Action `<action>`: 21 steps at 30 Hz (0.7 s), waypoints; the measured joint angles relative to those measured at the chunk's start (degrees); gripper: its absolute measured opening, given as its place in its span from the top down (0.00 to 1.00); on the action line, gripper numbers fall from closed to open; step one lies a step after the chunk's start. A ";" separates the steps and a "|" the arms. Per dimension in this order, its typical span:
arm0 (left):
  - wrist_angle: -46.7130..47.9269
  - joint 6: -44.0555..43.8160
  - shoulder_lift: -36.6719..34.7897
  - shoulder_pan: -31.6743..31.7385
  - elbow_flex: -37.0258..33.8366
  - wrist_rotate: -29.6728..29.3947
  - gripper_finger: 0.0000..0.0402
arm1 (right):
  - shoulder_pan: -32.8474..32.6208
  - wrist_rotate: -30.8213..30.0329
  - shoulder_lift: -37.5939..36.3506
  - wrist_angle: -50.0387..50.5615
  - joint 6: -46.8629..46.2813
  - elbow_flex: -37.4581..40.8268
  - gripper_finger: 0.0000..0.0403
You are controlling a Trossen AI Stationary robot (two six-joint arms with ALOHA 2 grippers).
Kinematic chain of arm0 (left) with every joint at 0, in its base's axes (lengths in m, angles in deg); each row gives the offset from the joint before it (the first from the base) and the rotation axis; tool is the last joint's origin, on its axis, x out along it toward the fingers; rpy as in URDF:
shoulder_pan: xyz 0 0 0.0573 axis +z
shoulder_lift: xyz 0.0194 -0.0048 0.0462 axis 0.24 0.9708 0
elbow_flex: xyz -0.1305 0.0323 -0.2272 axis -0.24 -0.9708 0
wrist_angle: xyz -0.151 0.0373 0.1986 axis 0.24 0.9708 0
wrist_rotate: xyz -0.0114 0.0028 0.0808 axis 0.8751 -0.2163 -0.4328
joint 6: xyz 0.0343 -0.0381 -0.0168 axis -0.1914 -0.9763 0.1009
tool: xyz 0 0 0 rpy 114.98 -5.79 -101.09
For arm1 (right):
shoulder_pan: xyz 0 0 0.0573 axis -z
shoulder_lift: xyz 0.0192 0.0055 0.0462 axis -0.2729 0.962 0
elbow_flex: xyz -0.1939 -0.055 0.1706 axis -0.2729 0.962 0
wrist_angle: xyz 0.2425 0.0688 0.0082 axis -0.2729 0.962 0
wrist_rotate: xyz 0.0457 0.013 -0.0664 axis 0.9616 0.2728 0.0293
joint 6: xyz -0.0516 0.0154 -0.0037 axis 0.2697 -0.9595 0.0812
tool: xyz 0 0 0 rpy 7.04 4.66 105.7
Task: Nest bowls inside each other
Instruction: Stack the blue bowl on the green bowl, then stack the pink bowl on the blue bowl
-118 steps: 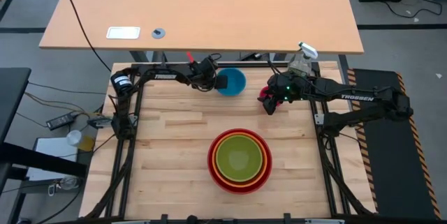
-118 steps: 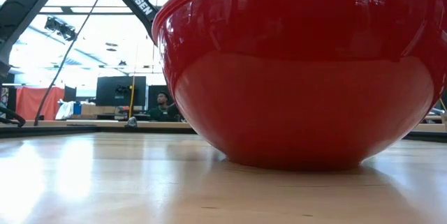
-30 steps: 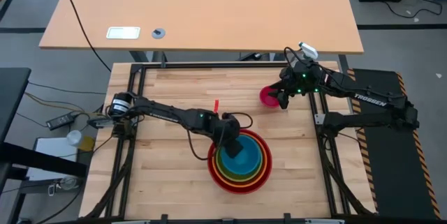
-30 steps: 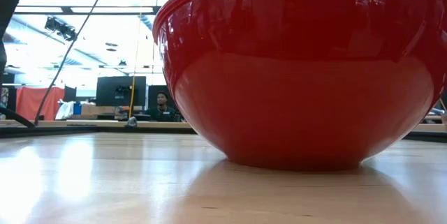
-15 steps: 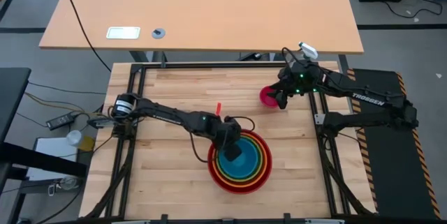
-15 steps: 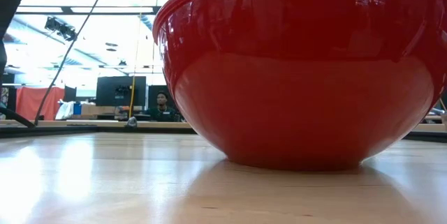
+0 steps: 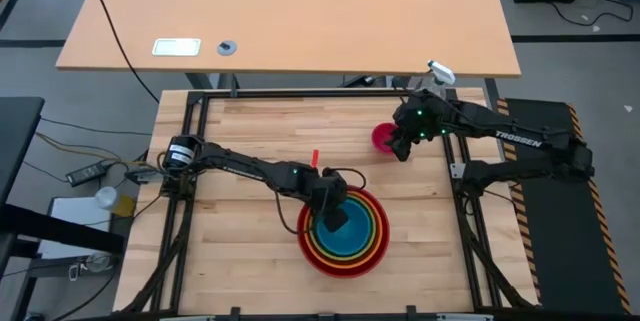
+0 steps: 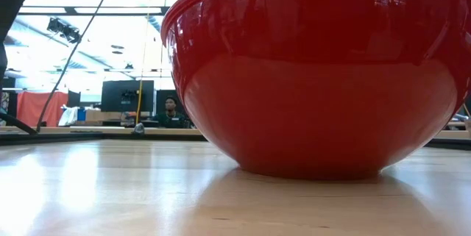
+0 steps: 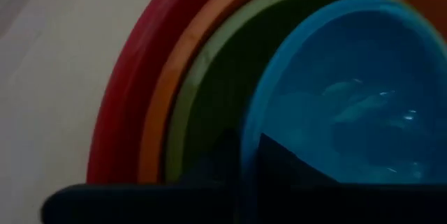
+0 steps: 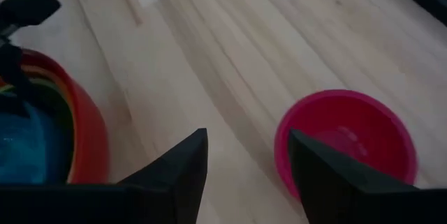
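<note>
Now | left gripper [image 7: 333, 212]: at blue bowl [image 7: 345, 223] rim, grip unclear | right gripper [image 10: 248, 155]: open, empty, above pink bowl [image 10: 346, 138]

- From overhead my feed is evenly lit and sharp, with only soft, short shadows on the table [image 7: 250, 131].
- At table height the bright ceiling behind washes out, and the red bowl [image 8: 316, 74] carries glossy reflections.
- My left wrist feed is dim and blurred, too close to the blue bowl [image 9: 349, 91].
- The right wrist feed is soft throughout.
</note>
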 joint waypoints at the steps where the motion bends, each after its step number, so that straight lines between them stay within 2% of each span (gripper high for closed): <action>1: 0.30 -0.41 0.00 0.00 -0.02 0.02 0.88 | -0.12 0.37 0.42 -0.35 -0.02 0.00 0.50; 12: 0.41 -0.77 -0.93 0.22 -0.02 0.44 0.61 | -2.50 1.02 1.26 -0.98 -2.91 0.00 0.49; 17: 0.79 -2.89 -3.07 0.20 -0.02 0.44 0.56 | -1.26 0.78 2.92 3.91 -4.22 0.00 0.49; 21: 0.98 -2.77 -5.31 0.13 -0.02 0.40 0.56 | -0.30 -3.66 5.77 7.61 -5.44 0.02 0.47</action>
